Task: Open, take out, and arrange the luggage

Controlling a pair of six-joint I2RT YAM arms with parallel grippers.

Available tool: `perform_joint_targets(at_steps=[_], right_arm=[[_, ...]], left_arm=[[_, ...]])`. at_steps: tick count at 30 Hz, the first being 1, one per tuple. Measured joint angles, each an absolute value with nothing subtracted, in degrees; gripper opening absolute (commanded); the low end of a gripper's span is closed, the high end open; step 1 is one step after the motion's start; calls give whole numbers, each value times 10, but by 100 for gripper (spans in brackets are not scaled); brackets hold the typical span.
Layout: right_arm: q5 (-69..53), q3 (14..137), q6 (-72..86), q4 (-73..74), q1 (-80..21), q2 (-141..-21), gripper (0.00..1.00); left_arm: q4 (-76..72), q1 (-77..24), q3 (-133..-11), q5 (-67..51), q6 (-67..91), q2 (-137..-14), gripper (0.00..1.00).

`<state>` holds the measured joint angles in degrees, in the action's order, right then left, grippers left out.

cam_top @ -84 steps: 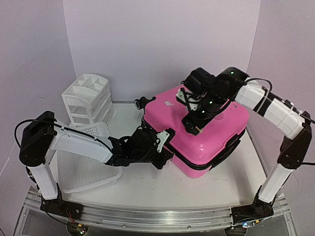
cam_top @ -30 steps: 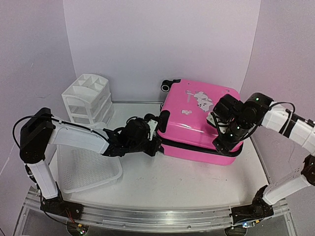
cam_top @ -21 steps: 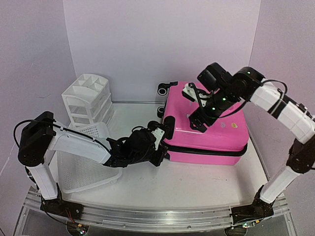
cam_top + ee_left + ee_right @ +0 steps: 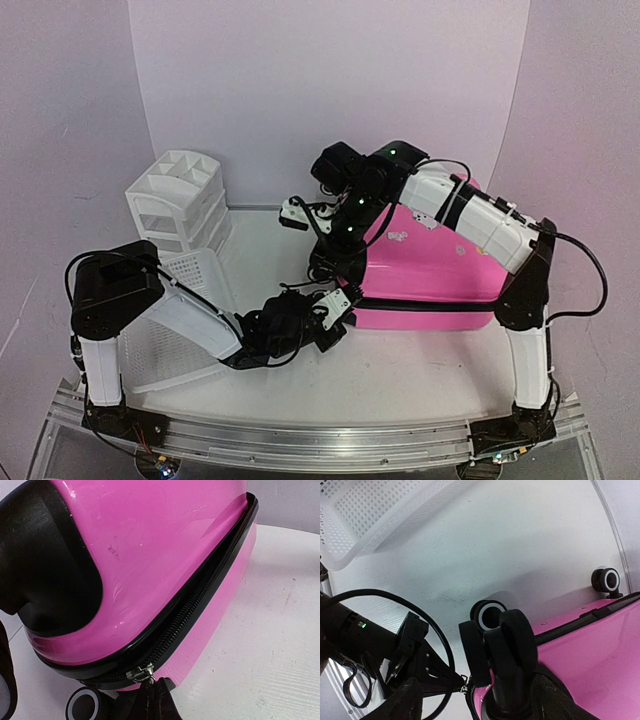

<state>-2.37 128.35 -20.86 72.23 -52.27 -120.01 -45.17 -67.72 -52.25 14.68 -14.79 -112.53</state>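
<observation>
On the white table (image 4: 420, 385), the left gripper (image 4: 156, 705) pinched the pink hard-shell suitcase's (image 4: 430, 270) metal zipper pull (image 4: 144, 672) to unzip, while the right gripper (image 4: 338, 238) gaped around a black wheel (image 4: 512, 640), probably bracing.

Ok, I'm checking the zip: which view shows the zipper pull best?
Left wrist: the zipper pull sits close-up on the luggage seam. Right wrist shows only a small glint; in top external it's too small to make out.

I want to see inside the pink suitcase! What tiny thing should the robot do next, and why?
Probably the left gripper should drag the zipper pull along the black zipper, since it is pinching the pull and the luggage is only partly unzipped. The right gripper straddles a wheel with open jaws and could steady it.
</observation>
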Motion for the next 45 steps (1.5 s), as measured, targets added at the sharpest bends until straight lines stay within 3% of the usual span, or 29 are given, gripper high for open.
perform_joint_targets(at_steps=[4, 11, 12, 15, 23, 26, 42, 45], right_arm=[[-27, 1292, -225, 735, -525, -1226, 85], [-3, 1322, -242, 750, -523, -1268, 82], [4, 1328, -243, 750, -523, -1276, 78], [8, 1332, -245, 750, -520, -1285, 54], [-64, 1316, -266, 739, -496, -1273, 31], [-102, 1294, -276, 726, -486, -1260, 3], [-227, 1296, -288, 766, -438, -1250, 0], [-231, 1298, -285, 774, -433, -1250, 0]], left_arm=[[-453, -677, -522, 145, -144, -1126, 0], [-458, -677, -520, 140, -133, -1126, 0], [-460, -676, -519, 138, -132, -1126, 0], [-467, -675, -512, 135, -124, -1126, 0], [-477, -662, -488, 101, -78, -1113, 0], [-482, -649, -477, 73, -62, -1104, 0], [-479, -575, -411, -26, -39, -1048, 1], [-478, -566, -410, -40, -26, -1043, 21]])
